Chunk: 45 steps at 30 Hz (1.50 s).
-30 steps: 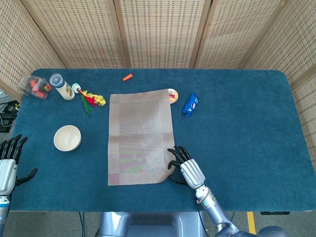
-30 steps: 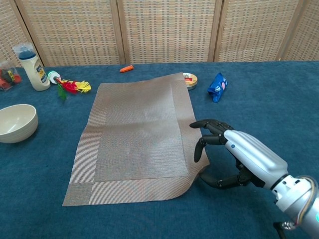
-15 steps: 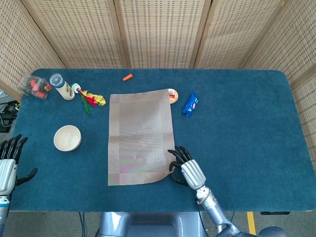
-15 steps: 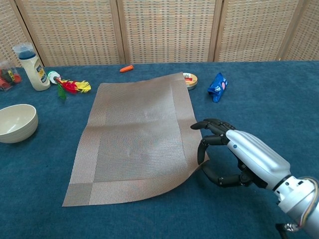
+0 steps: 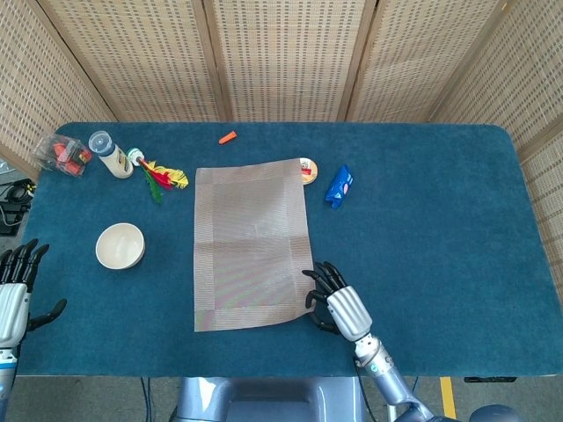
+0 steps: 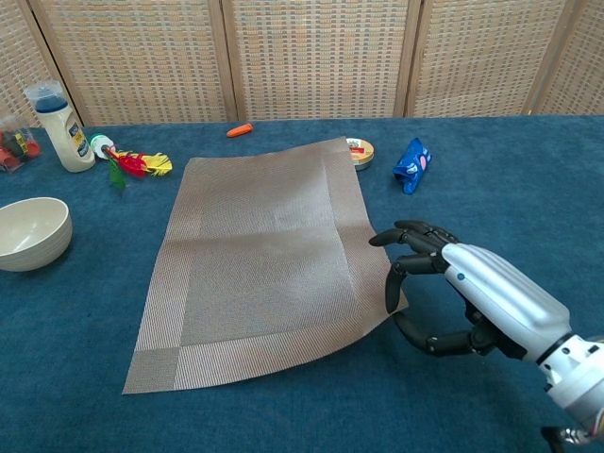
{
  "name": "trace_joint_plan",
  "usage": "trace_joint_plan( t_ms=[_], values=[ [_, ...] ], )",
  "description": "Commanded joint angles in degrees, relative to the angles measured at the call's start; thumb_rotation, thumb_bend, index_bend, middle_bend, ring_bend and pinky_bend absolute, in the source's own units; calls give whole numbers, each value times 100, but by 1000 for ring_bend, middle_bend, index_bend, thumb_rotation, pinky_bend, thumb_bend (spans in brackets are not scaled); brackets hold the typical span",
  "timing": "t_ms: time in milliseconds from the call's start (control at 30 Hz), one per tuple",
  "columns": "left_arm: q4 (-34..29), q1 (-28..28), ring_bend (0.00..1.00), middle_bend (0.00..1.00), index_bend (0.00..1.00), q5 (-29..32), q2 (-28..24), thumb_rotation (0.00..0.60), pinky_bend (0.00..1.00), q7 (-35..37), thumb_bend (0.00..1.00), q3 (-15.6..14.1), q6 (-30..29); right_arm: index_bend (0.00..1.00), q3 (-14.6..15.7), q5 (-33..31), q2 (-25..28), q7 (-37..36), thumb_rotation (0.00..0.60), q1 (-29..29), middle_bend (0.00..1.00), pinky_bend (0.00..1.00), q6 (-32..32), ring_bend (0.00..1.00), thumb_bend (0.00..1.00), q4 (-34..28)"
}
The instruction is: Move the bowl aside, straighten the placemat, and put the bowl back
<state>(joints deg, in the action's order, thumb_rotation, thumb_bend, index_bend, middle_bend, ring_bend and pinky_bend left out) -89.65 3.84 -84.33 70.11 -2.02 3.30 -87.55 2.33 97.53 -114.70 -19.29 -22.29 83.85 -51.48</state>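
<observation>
Head view: my right hand point(image 5: 332, 299) pinches the near right corner of the placemat point(image 5: 251, 246), which lies nearly straight at mid-table. The bowl point(image 5: 120, 245) sits left of it, apart. My left hand point(image 5: 15, 290) hangs at the table's left edge, fingers spread, holding nothing.

Chest view: my right hand's fingers point(image 6: 415, 250) curl over the placemat's point(image 6: 255, 269) lifted corner, thumb beneath. The bowl point(image 6: 31, 232) stands at far left.

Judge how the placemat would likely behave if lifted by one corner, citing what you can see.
The placemat is probably floppy: its near right corner curls up where the right hand pinches it, while the rest lies flat. It looks thin and woven, so likely light. Pulled by that corner, it may slide and turn rather than hold its shape.
</observation>
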Motion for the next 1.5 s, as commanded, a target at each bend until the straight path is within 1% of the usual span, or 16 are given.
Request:
trace_joint_plan(
  t_ms=[33,200,400,633,833,1100,1333,1500],
  values=[
    [0,-1,0,0,75,-3,4,600,0,-9,225,0,-3,618,17,15,79,2,600,38,245,20,63,0,611,-79],
    [3,1,0,0,75,-4,15,600,0,-35,225,-7,15,620,27,63,262,-5,600,80,249,23,209,4,609,-248],
    [-10,-3,0,0,74,-18,20,600,0,-55,225,0,-7,627,-2,93,604,-1,600,125,254,23,382,6,609,-514],
    [-31,-11,0,0,74,-41,20,600,0,-86,225,-2,-29,633,57,108,1348,173,600,244,261,23,494,11,608,-855],
    [-54,-15,0,0,74,-77,22,600,0,-126,225,-14,-45,638,15,-16,1716,157,600,298,269,23,410,17,608,-926],
    [-36,-17,0,0,74,-18,29,600,0,-151,225,17,-33,650,-246,-288,2006,121,600,149,278,30,60,32,607,-653],
    [-18,3,0,0,74,-3,49,600,0,-201,226,22,5,652,-473,-492,2154,133,600,-98,280,36,-351,43,600,-520],
    [4,15,0,0,74,52,60,600,0,-233,226,41,44,658,-709,-658,2252,221,600,-372,286,45,-696,54,601,-440]
  ],
)
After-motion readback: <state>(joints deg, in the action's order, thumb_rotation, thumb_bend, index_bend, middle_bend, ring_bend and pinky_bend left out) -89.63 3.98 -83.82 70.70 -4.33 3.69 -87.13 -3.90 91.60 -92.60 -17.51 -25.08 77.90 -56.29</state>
